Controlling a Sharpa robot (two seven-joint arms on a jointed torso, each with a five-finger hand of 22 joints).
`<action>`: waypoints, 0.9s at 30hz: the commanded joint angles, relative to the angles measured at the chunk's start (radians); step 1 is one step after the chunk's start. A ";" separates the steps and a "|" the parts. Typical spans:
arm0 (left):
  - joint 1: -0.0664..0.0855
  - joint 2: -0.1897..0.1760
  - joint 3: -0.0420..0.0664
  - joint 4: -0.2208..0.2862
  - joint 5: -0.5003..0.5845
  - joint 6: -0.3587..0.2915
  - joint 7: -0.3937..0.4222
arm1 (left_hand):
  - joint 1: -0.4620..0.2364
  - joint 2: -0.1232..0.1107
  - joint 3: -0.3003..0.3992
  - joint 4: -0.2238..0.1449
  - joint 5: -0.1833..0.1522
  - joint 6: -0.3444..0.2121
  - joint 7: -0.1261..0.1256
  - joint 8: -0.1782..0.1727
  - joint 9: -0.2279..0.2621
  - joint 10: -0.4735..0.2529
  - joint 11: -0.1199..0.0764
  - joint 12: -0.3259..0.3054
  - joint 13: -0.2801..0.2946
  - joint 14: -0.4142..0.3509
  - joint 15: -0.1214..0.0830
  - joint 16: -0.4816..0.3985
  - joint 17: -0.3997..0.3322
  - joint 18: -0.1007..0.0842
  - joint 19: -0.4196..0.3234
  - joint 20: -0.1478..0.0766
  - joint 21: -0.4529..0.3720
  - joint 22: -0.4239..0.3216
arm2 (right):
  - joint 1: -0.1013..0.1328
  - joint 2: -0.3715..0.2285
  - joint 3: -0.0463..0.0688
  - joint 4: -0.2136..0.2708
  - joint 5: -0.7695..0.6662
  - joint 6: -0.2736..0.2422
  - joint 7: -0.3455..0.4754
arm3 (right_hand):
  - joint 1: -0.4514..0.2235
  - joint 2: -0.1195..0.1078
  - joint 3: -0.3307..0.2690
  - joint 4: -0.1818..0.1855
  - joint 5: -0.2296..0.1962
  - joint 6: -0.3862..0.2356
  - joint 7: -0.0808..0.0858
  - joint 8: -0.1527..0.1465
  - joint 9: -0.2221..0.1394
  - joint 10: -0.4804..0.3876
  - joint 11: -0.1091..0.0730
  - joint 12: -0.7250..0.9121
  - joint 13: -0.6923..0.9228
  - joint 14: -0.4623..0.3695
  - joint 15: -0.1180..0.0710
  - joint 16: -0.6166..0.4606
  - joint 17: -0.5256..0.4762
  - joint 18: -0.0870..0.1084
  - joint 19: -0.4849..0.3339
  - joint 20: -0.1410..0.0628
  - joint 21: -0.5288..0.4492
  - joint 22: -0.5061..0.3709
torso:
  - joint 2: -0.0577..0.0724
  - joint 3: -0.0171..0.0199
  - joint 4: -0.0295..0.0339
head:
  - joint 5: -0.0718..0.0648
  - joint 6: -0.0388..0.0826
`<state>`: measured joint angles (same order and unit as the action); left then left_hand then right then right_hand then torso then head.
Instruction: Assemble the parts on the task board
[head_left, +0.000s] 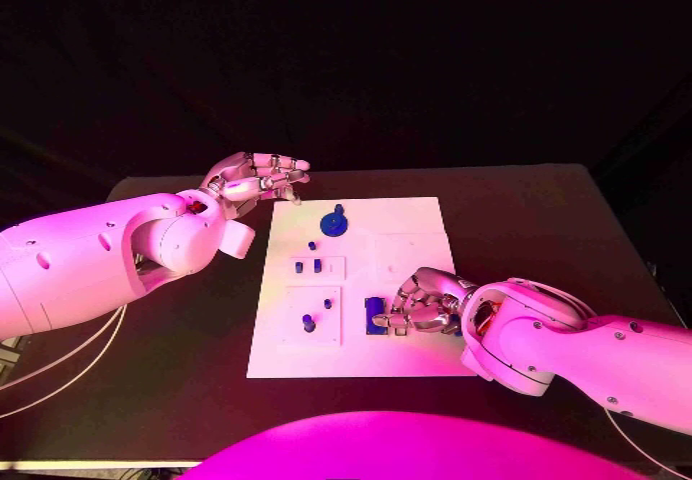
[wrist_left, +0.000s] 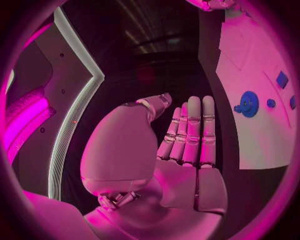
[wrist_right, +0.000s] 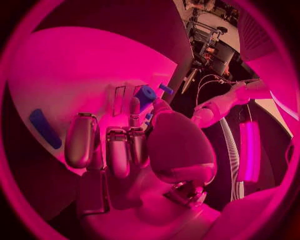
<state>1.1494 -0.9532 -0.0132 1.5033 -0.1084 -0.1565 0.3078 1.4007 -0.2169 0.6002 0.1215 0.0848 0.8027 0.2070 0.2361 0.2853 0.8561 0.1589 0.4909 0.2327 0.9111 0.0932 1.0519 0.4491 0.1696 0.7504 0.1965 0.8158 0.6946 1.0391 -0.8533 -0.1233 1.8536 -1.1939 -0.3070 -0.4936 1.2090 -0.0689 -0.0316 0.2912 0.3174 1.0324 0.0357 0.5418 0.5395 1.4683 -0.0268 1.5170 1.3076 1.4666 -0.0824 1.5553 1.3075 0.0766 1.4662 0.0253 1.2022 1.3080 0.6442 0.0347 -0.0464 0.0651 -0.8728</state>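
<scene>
Blue block (head_left: 375, 315) on the task board (head_left: 418, 225) is below my right hand (head_left: 418, 310), fingers curled above it, grip unclear; left hand (head_left: 260, 180) empty, far.

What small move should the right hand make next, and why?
Probably lift the right hand a little and move it right, off the blue block. It is raised over the task board, and the right wrist view shows a blue cylinder at its fingertips. The left hand hovers off the board's far corner, holding nothing.
</scene>
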 joint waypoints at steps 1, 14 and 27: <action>0.000 0.000 0.001 0.001 0.000 0.007 0.006 | -0.005 0.003 0.002 0.005 0.007 -0.005 0.016 0.004 -0.001 -0.008 0.001 0.006 -0.001 -0.004 0.000 0.005 0.001 0.013 0.001 0.003 -0.005 -0.001 | -0.005 0.005 -0.001 -0.010 -0.025 -0.001 0.000 | 0.010 0.010 0.011 0.001 0.008 -0.004 -0.001 -0.002 -0.002 0.068 -0.007 -0.004 0.213 0.096 -0.009 0.001 0.224 -0.017 0.029 -0.006 0.004 0.184 | 0.001 -0.0003 0.0012 | 0.000 0.000; 0.000 -0.001 0.001 0.001 0.000 0.007 0.006 | -0.005 0.003 0.002 0.005 0.007 -0.005 0.016 0.004 -0.001 -0.008 0.001 0.006 -0.001 -0.004 0.000 0.005 0.001 0.013 0.001 0.003 -0.005 -0.001 | -0.012 0.015 -0.002 -0.022 -0.031 -0.013 0.001 | 0.005 0.020 0.015 0.001 0.014 -0.003 -0.001 -0.003 -0.004 0.069 -0.007 -0.003 0.214 0.096 -0.009 0.001 0.225 -0.017 0.029 -0.006 0.005 0.184 | 0.001 0.0012 0.0003 | 0.002 0.000; 0.000 -0.002 0.001 -0.004 0.000 0.010 0.008 | -0.004 0.003 0.004 0.006 0.006 -0.005 0.017 0.006 -0.002 -0.010 0.001 0.010 -0.002 -0.005 0.000 0.006 0.001 0.013 0.004 0.002 -0.009 -0.003 | 0.014 -0.087 0.006 0.039 0.023 -0.139 0.001 | 0.007 0.001 0.022 0.000 0.020 -0.077 0.039 -0.079 -0.039 0.056 0.025 -0.023 0.199 0.095 0.016 -0.001 0.218 -0.015 0.025 0.011 -0.015 0.179 | -0.001 0.0005 -0.0021 | -0.014 0.003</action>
<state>1.1493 -0.9556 -0.0132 1.4994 -0.1086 -0.1565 0.3076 1.4007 -0.2169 0.6032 0.1246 0.0848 0.8026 0.2069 0.2361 0.2853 0.8523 0.1627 0.4977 0.2327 0.9111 0.0932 1.0519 0.4491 0.1696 0.7503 0.1964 0.8107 0.6927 1.0467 -0.9302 -0.1185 1.8868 -1.1985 -0.3867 -0.4944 1.2150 -0.0543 -0.0131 0.2910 0.3352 0.9611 0.0748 0.4671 0.5016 1.4667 -0.0104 1.4976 1.3074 1.4663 -0.0713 1.5553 1.3073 0.0767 1.4662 0.0264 1.1930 1.3077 0.6432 0.0355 -0.0476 0.0611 -0.8728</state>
